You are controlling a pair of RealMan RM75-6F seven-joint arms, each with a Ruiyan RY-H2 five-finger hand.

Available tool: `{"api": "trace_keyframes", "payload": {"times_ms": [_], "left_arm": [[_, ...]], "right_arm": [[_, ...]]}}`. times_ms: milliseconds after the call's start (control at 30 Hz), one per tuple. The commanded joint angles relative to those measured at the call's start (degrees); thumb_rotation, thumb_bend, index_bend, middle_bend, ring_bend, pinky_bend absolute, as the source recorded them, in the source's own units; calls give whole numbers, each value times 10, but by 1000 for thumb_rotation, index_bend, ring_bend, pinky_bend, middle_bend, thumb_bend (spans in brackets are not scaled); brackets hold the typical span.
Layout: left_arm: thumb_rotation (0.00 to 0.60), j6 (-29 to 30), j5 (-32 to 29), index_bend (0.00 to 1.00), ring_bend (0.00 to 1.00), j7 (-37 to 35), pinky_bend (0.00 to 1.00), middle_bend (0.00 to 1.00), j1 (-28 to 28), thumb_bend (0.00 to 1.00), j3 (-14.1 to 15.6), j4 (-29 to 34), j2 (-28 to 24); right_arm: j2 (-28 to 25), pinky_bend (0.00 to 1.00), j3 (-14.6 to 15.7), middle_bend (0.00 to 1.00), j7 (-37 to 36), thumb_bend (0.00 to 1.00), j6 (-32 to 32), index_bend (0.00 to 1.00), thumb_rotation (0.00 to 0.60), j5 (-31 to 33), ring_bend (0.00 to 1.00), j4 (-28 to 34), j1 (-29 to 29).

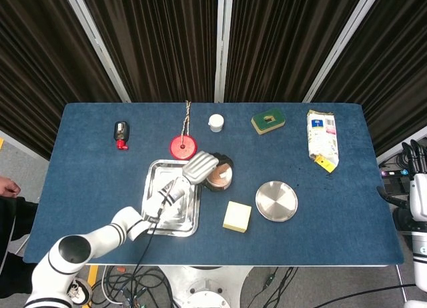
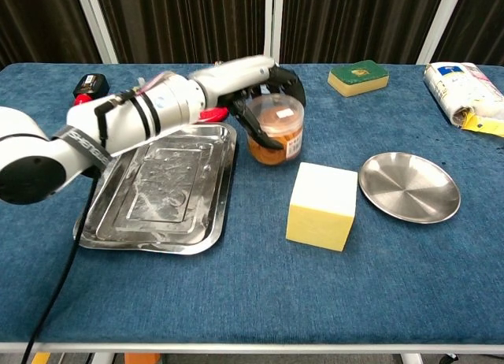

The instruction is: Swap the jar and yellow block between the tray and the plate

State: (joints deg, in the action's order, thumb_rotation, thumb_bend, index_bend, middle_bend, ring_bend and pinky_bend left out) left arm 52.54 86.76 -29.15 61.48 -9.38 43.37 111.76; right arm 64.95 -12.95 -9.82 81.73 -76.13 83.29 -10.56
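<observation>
The jar [image 2: 277, 135], clear plastic with brown contents and a label, is just right of the metal tray [image 2: 118, 222]. It leans slightly. My left hand [image 2: 250, 77] reaches over the tray and grips the jar, fingers curled round its far side and thumb on the near left. From above, the left hand [image 1: 200, 167] covers part of the jar [image 1: 220, 177]. The yellow block [image 2: 321, 205] lies on the cloth between the tray [image 1: 152, 215] and the round plate [image 2: 409, 186]. My right hand [image 1: 415, 163] hangs off the table's right edge, fingers apart and holding nothing.
Along the back stand a red disc on a cord [image 1: 183, 147], a small white pot [image 1: 215, 123], a green sponge [image 1: 267, 121] and a white bag [image 1: 322, 138]. A black and red object [image 1: 121, 133] lies at the back left.
</observation>
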Motion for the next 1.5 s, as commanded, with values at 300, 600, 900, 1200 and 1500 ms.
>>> {"api": "trace_keyframes", "payload": {"times_ms": [300, 600, 900, 1200, 1500], "left_arm": [[600, 66, -71, 414, 348, 178, 561, 437, -129, 210, 7, 242, -203], [600, 77, -99, 417, 348, 220, 561, 438, -181, 210, 28, 323, -233], [600, 73, -83, 358, 303, 188, 539, 384, -194, 201, 40, 297, -187], [600, 89, -58, 108, 64, 146, 301, 108, -205, 82, 41, 253, -154], [600, 158, -45, 104, 54, 198, 242, 100, -255, 64, 49, 326, -232]], "right_arm": [[-3, 32, 21, 0, 65, 97, 7, 0, 600, -60, 0, 67, -15], [18, 32, 48, 0, 150, 97, -20, 0, 600, -94, 0, 124, -37], [35, 32, 56, 0, 158, 97, -34, 0, 600, -79, 0, 115, -38], [41, 32, 63, 0, 154, 97, -47, 0, 600, -78, 0, 106, -43], [28, 33, 87, 0, 157, 96, -74, 0, 600, -107, 0, 150, -54]]}}
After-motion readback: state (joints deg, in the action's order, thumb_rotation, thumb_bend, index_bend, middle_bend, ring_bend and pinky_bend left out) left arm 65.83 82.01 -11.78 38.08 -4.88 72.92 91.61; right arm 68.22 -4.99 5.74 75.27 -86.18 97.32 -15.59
